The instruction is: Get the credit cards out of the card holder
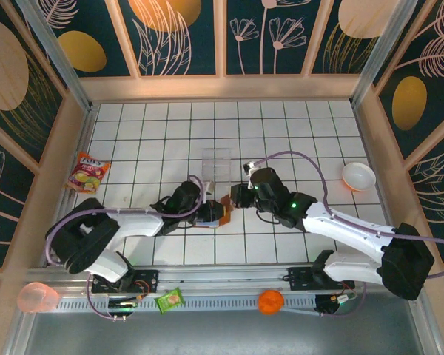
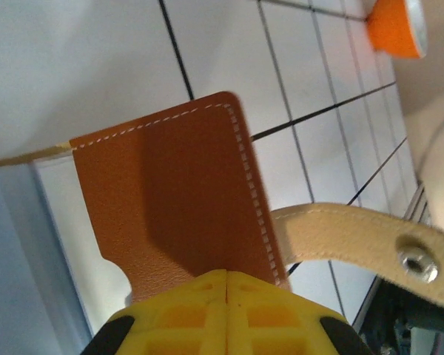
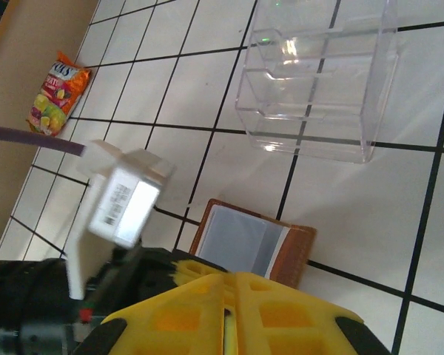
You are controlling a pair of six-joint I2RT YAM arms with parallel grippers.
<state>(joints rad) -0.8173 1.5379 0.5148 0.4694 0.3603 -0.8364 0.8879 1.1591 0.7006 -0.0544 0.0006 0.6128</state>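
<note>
A robot-lab test cell is shown, not a lived-in room. A tabletop (image 1: 281, 133) of white tiles ruled with a black grid is boxed in by aluminium frame posts (image 1: 55, 55) and wall panels (image 1: 177, 33) printed with gold leaves and flowers on dark teal. Two white-and-black robot arms, the left arm (image 1: 133, 220) and the right arm (image 1: 348, 229), are bolted to a metal rail (image 1: 222, 303) at the near edge. Loose props are scattered about: a snack packet (image 1: 88, 171), a white and orange bowl (image 1: 358, 176), a clear plastic tray (image 1: 216, 164), a pale orange cup (image 1: 37, 298) and a green sachet (image 1: 169, 299).
</note>
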